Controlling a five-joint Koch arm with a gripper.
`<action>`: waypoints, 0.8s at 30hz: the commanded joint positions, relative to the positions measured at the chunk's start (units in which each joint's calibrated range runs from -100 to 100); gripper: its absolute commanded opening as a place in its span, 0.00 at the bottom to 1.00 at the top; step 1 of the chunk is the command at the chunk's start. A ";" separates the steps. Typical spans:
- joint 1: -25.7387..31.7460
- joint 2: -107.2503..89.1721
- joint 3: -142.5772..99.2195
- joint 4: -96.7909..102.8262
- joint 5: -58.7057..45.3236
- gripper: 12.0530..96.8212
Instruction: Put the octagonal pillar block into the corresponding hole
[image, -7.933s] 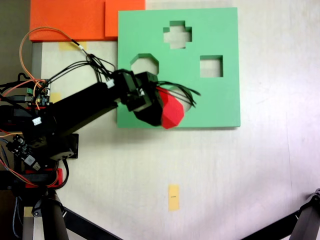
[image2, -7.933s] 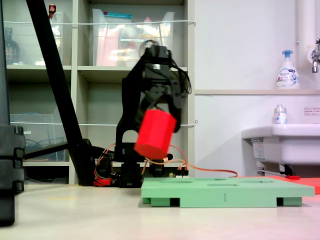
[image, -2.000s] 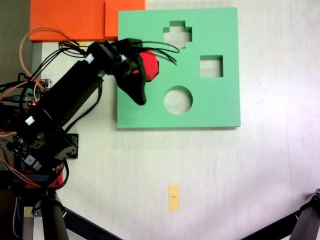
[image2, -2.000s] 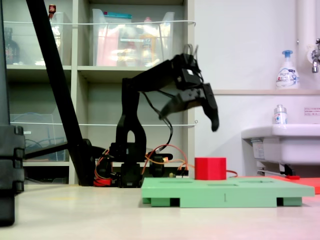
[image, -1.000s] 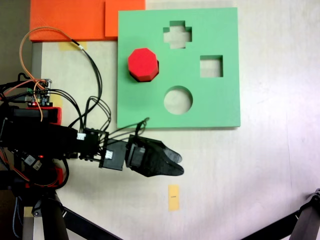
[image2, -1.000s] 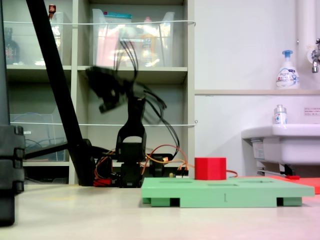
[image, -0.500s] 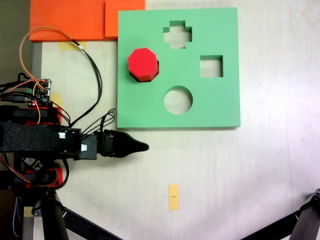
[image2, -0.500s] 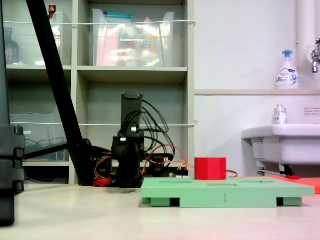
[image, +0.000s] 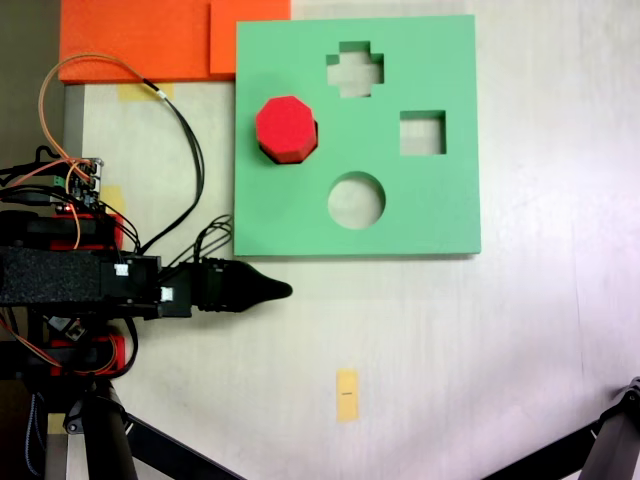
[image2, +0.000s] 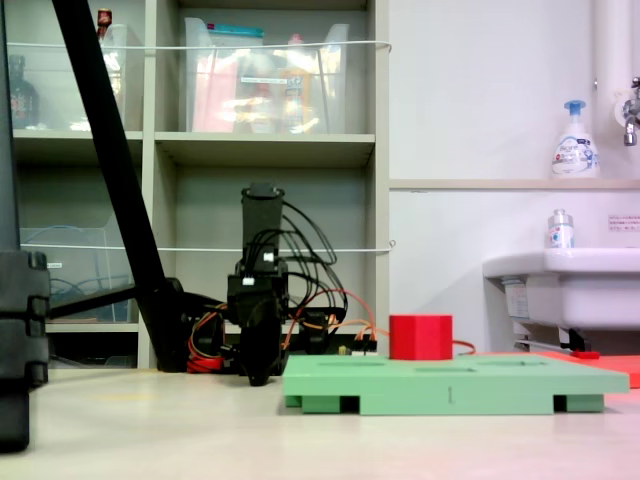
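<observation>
Pale worktop (image: 480, 340): octagonal pillar block (image: 286, 128) sits in its hole, well beyond the fingers (image: 280, 291), apparently pressed together; task looks done.

one fixed view is looking straight down from high above, taking in the green foam board (image: 420, 215) near the top and the arm's base at its left edge. the other fixed view is sitting low at table level, facing the board's (image2: 450, 381) edge side-on with shelves and a sink behind. both are sharing the board, the red block (image: 286, 128) (image2: 420, 337) standing on it, and the folded arm (image: 120, 285) (image2: 260, 300).
</observation>
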 joint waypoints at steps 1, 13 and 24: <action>0.29 -0.55 -1.18 -6.30 -0.29 0.45; 0.15 -0.55 -1.18 -6.21 -0.20 0.43; 0.15 -0.55 -1.18 -6.21 -0.20 0.43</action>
